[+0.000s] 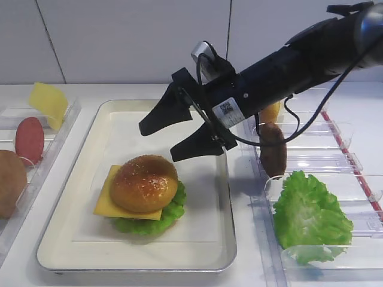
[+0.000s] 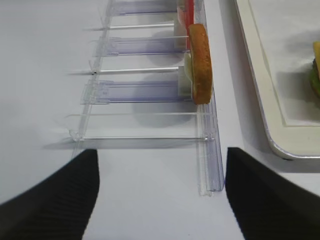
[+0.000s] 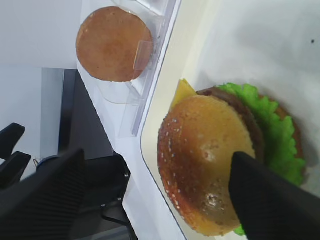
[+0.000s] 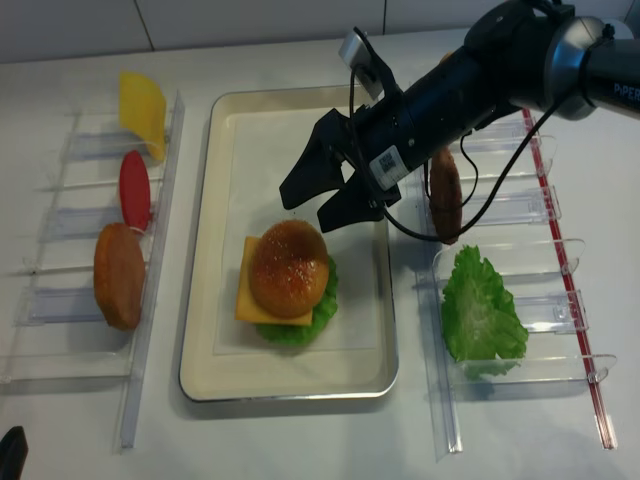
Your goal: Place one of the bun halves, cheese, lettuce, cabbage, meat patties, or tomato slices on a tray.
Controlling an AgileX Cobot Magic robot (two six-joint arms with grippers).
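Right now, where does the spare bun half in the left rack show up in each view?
Exterior high: bun half at the left edge, mid-height.
Right wrist: top left, flat face showing.
Left wrist: upper middle, edge-on in the rack.
Realsense: left, mid-height.
Shared landmark: the tray.

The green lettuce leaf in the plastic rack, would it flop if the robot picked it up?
Probably a bit. The lettuce looks thin and ruffled, so its frilly edges might droop. It seems light for its size. It drapes over the clear rack, so it probably bends rather than snaps.
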